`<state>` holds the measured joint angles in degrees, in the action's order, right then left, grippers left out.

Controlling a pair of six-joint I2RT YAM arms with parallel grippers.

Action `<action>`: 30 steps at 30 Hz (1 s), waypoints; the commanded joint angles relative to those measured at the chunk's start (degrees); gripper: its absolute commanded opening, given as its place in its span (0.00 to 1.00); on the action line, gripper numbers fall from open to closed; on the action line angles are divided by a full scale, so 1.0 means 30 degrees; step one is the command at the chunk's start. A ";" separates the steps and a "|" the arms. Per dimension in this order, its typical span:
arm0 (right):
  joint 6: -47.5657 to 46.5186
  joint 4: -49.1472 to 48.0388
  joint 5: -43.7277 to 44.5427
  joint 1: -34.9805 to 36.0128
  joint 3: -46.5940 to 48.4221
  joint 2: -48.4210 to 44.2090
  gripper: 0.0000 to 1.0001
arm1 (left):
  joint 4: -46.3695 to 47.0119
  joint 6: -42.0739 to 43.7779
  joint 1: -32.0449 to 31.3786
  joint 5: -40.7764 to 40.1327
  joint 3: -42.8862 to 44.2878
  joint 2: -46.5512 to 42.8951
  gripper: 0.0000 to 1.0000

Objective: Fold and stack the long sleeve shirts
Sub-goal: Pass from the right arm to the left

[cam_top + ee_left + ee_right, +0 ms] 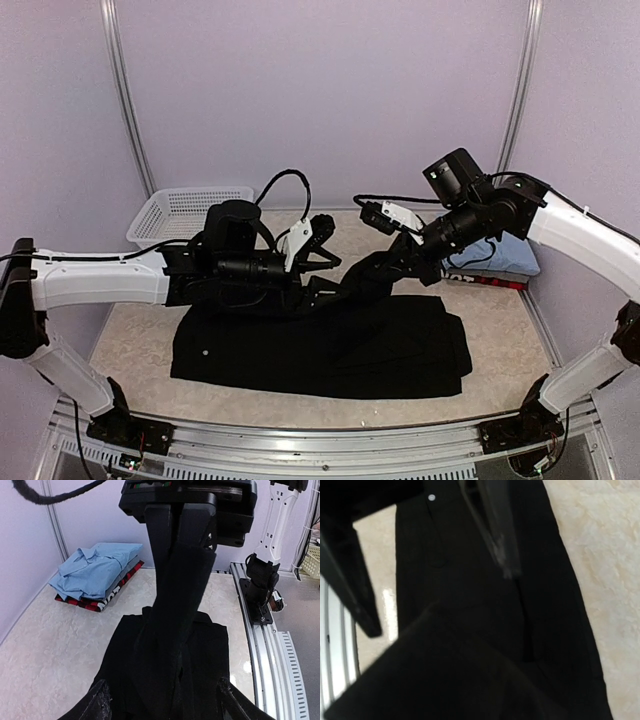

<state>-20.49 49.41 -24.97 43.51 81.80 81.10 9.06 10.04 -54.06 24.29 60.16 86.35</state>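
Observation:
The black shirt (320, 345) lies spread across the middle of the table, partly folded. My right gripper (398, 256) is shut on one fold of it and holds it lifted above the rest. In the left wrist view that gripper (182, 545) hangs overhead with a strip of the black shirt (210, 655) running down from it. My left gripper (330, 250) is open and empty, its fingertips (100, 700) spread on either side of the strip. Black cloth (545, 605) hides the right gripper's fingers in its own view. The light blue shirt (500, 255) lies folded on the red-and-black shirt (490, 282) at far right.
A white mesh basket (180, 210) stands at the back left. The folded stack (97, 567) sits against the right wall. Purple walls enclose the table, and a metal rail (320, 440) with the arm bases runs along the near edge.

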 commanded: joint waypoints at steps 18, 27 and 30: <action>0.0397 -0.0334 -0.0997 -0.0259 -0.0314 0.0784 0.00 | 0.2354 0.0918 -0.0377 0.3112 0.2474 0.3049 0.26; 0.0622 -0.0329 -0.0670 -0.0289 -0.0364 0.0503 0.00 | 0.2060 0.0881 -0.0306 0.4029 0.2867 0.3235 0.00; 0.0924 -0.0417 -0.0249 -0.0343 -0.0498 0.0215 0.08 | 0.2782 -0.0021 -0.0165 0.4241 0.2666 0.3258 0.00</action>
<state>-19.40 49.89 -27.86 43.31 81.06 83.46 13.93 12.56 -54.28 32.82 66.85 95.66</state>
